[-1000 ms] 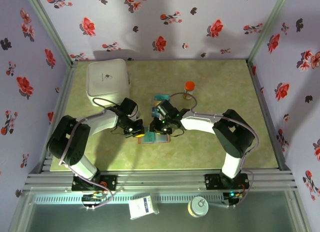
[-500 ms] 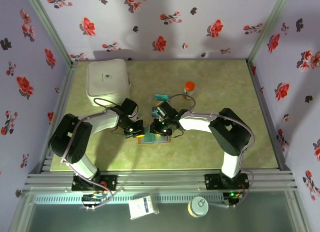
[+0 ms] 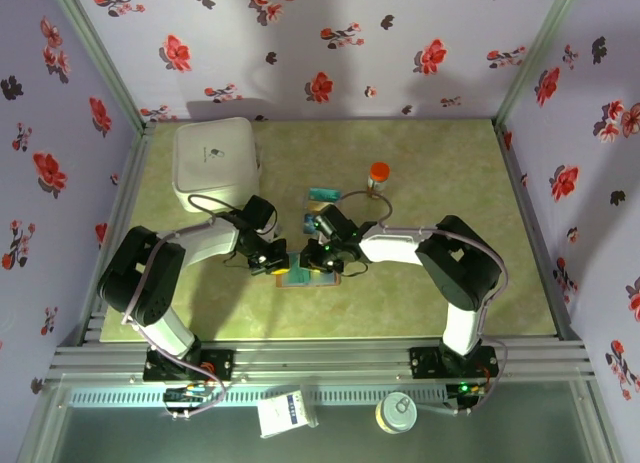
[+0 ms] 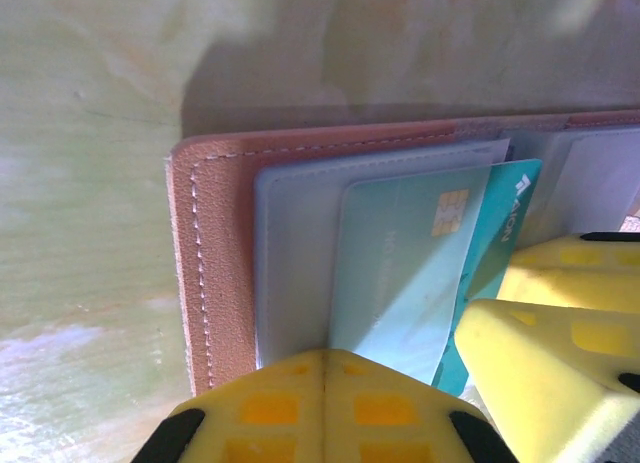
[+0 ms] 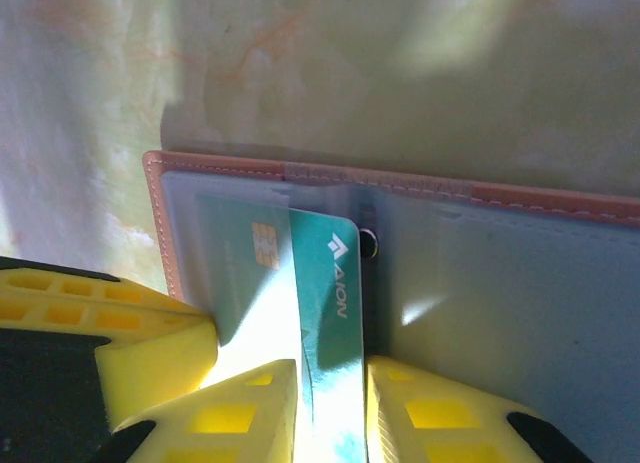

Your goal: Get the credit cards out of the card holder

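The brown card holder (image 3: 322, 280) lies open on the table between both arms. A teal credit card (image 5: 325, 273) with a chip sits half inside its left blue-grey pocket, one strip of it sticking out toward the fold. My right gripper (image 5: 332, 378) stands over that bare strip, its yellow jaws slightly apart and the strip lying flat between them. My left gripper (image 4: 325, 355) is shut and empty, its tips pressed on the left end of the card holder (image 4: 215, 253) beside the same credit card (image 4: 400, 253). Another teal card (image 3: 321, 194) lies loose on the table farther back.
A large white box (image 3: 215, 163) stands at the back left. A small orange-capped bottle (image 3: 379, 176) stands behind the right arm. The right gripper's yellow fingers (image 4: 545, 353) crowd close beside the left gripper's tips.
The right gripper has stayed over the card holder and its jaws have narrowed slightly. The left gripper has stayed shut on the holder's left end.
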Tool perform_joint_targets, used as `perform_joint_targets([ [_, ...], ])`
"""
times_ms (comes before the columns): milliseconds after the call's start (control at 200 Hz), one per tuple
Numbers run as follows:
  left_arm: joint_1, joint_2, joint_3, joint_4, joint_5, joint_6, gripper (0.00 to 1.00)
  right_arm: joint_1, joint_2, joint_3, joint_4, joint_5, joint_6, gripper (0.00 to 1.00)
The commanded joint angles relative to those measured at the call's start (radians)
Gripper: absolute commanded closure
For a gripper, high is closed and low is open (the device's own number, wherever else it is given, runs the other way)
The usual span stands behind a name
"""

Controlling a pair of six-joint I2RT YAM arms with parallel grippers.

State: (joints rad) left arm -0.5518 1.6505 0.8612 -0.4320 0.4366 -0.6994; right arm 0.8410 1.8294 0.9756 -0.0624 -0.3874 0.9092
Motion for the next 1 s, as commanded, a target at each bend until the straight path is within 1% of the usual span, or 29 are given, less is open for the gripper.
perform_joint_targets([
  [0,0.0,0.025,0.006,-0.044,-0.053,0.019,1.0,-0.005,-0.01,-0.029,0.076,-0.04,0.04,0.78],
  [330,0.0,0.026,0.007,-0.047,-0.053,0.02,1.0,-0.013,-0.031,-0.064,0.141,-0.048,0.072,0.84],
  [550,0.0,0.025,0.007,-0.049,-0.055,0.017,1.0,-0.02,-0.053,-0.096,0.145,-0.034,0.076,0.88],
  [995,0.0,0.026,0.011,-0.056,-0.058,0.017,1.0,-0.038,-0.097,-0.131,0.102,-0.021,0.056,0.9],
])
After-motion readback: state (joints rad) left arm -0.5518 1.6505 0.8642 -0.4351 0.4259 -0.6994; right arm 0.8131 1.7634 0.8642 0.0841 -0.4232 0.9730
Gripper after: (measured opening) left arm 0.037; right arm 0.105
